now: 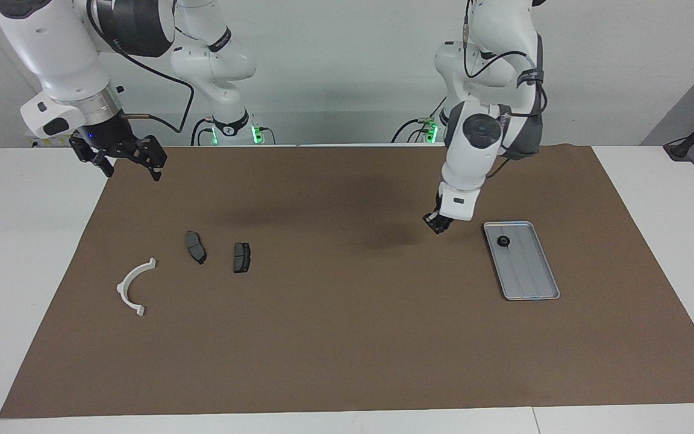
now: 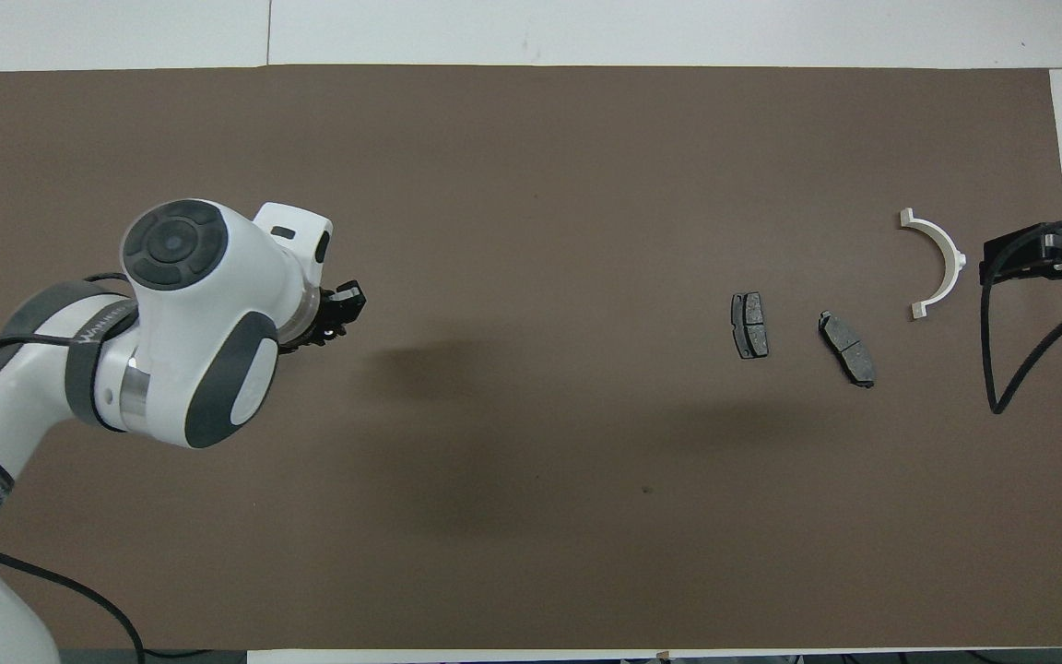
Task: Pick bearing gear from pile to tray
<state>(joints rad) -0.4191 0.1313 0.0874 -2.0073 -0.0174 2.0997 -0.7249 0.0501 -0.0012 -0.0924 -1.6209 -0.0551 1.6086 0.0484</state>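
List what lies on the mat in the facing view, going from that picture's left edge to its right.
White arc → brake pad → second brake pad → left gripper, up over the mat → tray with a small black gear in it.

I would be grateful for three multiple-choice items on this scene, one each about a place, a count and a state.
1. Where does the small black gear lie?
A. In the tray, at its end nearer the robots
B. On the mat beside the white arc
C. Between the two brake pads

2. How many dark brake pads lie on the mat?
A. One
B. Two
C. Four

3. How is the left end effector?
A. Open, resting in the tray
B. Mostly shut, raised over the mat beside the tray
C. Open, over the white arc

Answers:
1. A, the gear shows inside the tray's rim.
2. B, one pad and another pad lie side by side.
3. B, its fingertips are a little apart above bare mat, short of the tray.
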